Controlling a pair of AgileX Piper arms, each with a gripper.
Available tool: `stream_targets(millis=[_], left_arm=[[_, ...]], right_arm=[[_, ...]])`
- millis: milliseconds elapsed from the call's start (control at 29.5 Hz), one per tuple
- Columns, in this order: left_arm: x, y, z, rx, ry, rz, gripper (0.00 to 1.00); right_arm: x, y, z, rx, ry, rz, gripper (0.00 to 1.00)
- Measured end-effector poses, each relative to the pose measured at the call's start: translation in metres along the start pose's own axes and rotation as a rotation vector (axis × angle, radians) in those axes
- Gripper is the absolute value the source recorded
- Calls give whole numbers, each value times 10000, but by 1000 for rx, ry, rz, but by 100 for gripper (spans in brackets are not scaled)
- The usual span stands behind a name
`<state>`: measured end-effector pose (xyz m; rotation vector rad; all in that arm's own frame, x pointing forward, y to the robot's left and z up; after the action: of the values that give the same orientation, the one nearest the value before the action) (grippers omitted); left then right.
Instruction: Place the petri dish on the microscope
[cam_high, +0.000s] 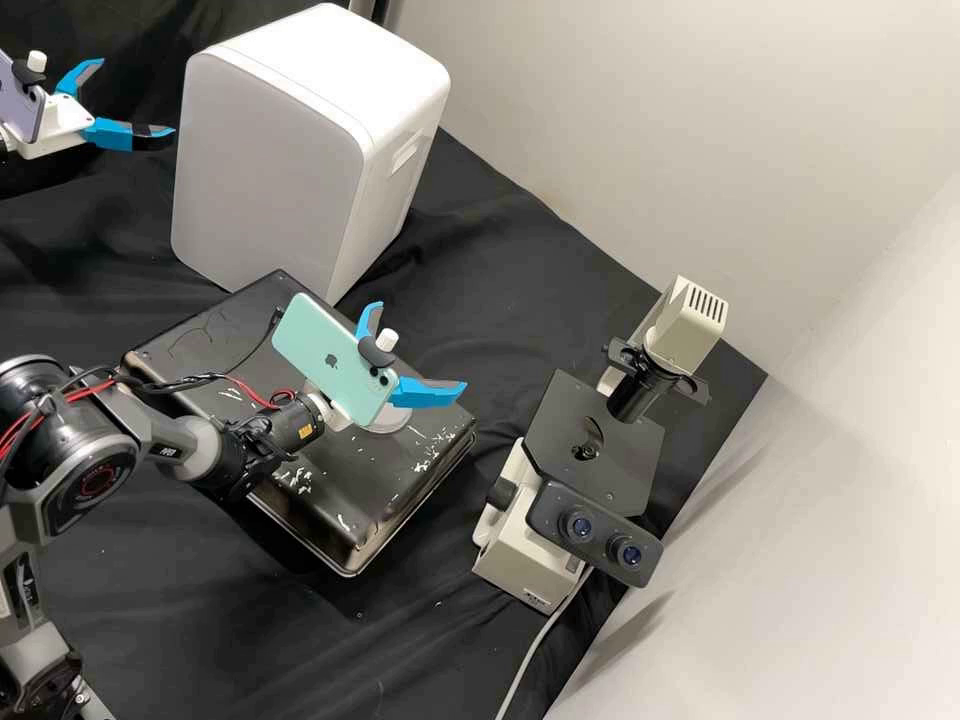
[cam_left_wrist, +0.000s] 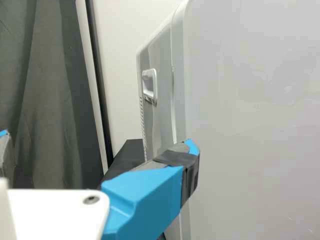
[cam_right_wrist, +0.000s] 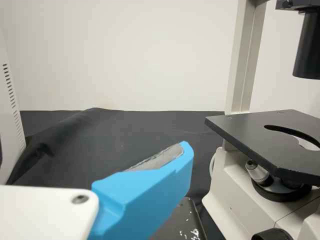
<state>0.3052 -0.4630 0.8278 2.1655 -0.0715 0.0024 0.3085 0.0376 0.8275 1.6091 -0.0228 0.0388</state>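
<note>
Bench (cam_high: 500, 260): black cloth under everything, so the microscope stands out on it.
White cabinet (cam_high: 300, 140): the biggest item, well apart from the microscope, on the far side of the slab.
Dark slab (cam_high: 330, 500): low and scuffed, near the microscope; probably the dish's pickup spot.
Microscope (cam_high: 590, 470): its flat black stage (cam_high: 590, 430) is bare and ready to take the dish.
Right arm (cam_high: 200, 450): reaches level across the slab, wrist low and aimed at the microscope.
Right gripper (cam_high: 420, 345): above the slab's microscope-side corner, jaws spread wide, holding nothing.
Left gripper (cam_high: 135, 96): far from the microscope, at the cabinet's outer side, jaws apart and empty; likely parked.
Petri dish (cam_high: 392, 424): probably the pale disc on the slab under the right gripper, mostly hidden.
</note>
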Motion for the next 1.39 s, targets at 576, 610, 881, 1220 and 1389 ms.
stream_targets(millis=[576, 610, 881, 1220, 1389], left_arm=[[-16, -21, 60, -24, -23, -9, 100], [-27, -29, 79, -31, -30, -13, 100], [-279, -58, 392, -42, -186, -25, 100], [-798, -358, 681, 5, -452, -84, 100], [-1053, -448, 789, 13, -541, -136, 100]], right_arm=[[0, 0, 0, 0, 0, 0, 100], [0, 0, 0, 0, 0, 0, 100], [0, 0, 0, 0, 0, 0, 100], [0, 0, 0, 0, 0, 0, 100], [0, 0, 0, 0, 0, 0, 100]])
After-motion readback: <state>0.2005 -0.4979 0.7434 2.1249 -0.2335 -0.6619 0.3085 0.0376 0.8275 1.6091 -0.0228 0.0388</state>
